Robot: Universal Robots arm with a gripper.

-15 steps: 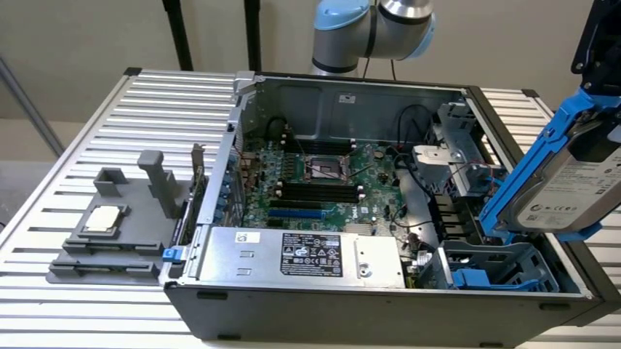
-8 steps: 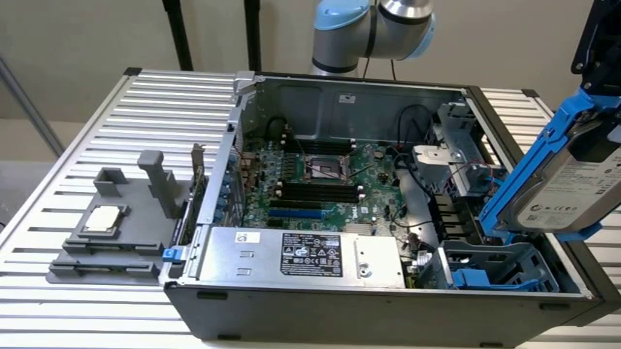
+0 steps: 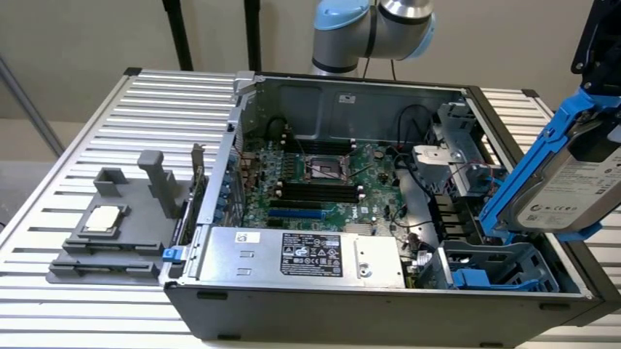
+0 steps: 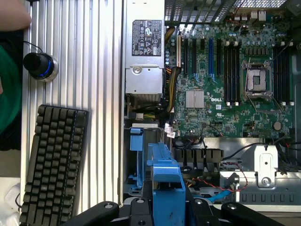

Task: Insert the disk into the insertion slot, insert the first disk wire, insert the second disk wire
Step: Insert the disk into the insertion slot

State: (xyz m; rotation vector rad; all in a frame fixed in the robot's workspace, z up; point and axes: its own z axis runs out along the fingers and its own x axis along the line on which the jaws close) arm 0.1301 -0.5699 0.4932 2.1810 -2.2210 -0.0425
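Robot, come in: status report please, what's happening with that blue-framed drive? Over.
Gripper shut on the disk. Disk held tilted above the insertion slot, not yet in. Red wire close beside slot.

Silver arm (image 3: 406,36), blue caps (image 3: 339,13), black tool (image 4: 168,208)

The slatted metal table (image 3: 87,123) carries an open computer case (image 3: 388,313), grey fixture (image 3: 107,256) and keyboard (image 4: 51,160).

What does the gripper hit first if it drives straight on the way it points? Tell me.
Probably the grey-blue ribbed plastic drive cage: the gripper, clamped on the silver-grey hard drive in its bright blue plastic carrier, points down at it, the drive's lower edge leading. Depth is unclear.
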